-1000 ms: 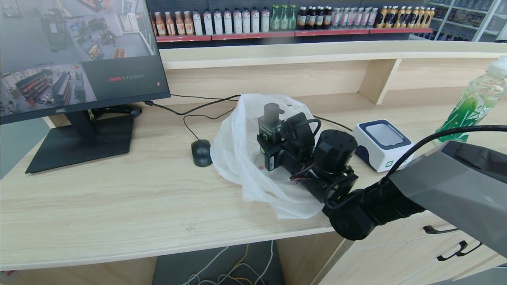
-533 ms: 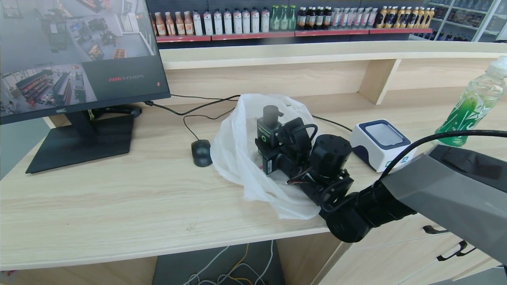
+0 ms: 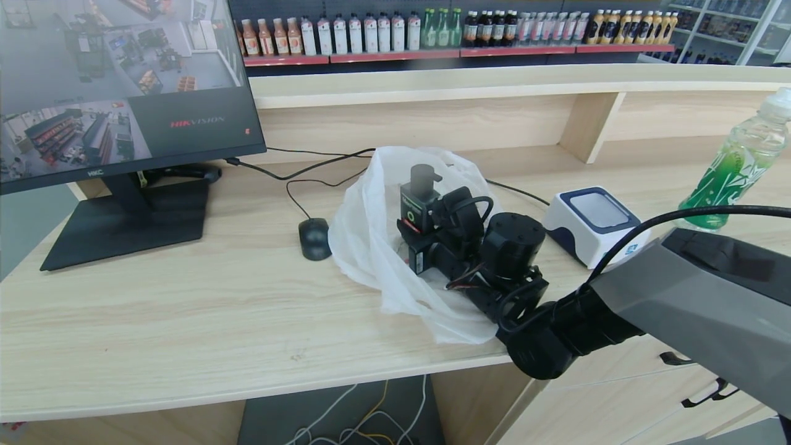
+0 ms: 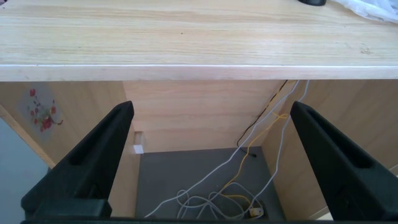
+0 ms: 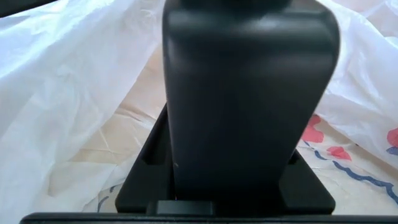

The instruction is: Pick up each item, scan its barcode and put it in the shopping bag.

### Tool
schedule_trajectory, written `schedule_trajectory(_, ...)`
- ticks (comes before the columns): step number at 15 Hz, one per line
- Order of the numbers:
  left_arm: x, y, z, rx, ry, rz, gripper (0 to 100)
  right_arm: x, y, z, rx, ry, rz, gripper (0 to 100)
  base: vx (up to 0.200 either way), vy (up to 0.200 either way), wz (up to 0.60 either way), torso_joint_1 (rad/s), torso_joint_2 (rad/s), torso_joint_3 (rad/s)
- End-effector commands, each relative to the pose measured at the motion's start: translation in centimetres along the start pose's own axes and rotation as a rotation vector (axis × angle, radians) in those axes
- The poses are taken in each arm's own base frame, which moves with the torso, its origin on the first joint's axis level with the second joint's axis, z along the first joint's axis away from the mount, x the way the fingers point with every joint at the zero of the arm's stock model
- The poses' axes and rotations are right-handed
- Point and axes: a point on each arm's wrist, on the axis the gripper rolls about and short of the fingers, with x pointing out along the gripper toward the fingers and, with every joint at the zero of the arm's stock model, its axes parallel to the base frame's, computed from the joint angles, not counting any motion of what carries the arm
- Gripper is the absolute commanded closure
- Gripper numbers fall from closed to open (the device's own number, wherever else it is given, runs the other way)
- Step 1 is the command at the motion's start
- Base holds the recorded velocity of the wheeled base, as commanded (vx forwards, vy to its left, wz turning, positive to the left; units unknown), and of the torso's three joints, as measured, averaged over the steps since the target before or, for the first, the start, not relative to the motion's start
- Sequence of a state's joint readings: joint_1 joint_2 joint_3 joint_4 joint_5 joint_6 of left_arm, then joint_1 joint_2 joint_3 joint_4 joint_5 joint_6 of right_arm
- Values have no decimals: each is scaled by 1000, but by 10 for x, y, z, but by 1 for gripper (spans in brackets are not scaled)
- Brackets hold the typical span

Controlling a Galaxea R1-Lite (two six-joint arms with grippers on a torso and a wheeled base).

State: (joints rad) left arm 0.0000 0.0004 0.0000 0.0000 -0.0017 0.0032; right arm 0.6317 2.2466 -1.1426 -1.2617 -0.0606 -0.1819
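Observation:
A white plastic shopping bag (image 3: 371, 247) lies open in the middle of the wooden counter. My right gripper (image 3: 423, 174) is inside the bag's mouth, pointing toward its far side. In the right wrist view its black fingers (image 5: 249, 93) stand partly open, with a dark object between them. Under them, inside the bag (image 5: 74, 93), lies a pale packet with red and blue print (image 5: 348, 149). My left gripper (image 4: 211, 162) hangs open below the counter's front edge (image 4: 186, 71), holding nothing.
A white and blue barcode scanner (image 3: 594, 224) sits right of the bag. A green bottle (image 3: 735, 164) stands at the far right. A monitor (image 3: 117, 80) and a black mouse (image 3: 314, 238) occupy the left, with cables running behind the bag.
My right arm has lowered slightly, with the gripper still inside the bag.

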Motion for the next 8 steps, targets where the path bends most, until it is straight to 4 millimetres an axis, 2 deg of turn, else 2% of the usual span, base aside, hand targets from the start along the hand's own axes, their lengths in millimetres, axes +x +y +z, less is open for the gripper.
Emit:
schedule_trajectory(1, 0, 0, 0, 0, 0, 0, 0, 0, 0, -2, 1, 1, 0, 0, 0, 0, 0, 0, 0, 0)
schedule_trajectory(4, 0, 0, 0, 0, 1, 0, 0, 0, 0, 2, 2, -11, -2, 0, 0, 0, 0, 0, 0, 0)
schedule_trajectory(8, 0, 0, 0, 0, 1, 0, 0, -3, -5, 21, 7, -52, -15, 0, 0, 0, 0, 0, 0, 0)
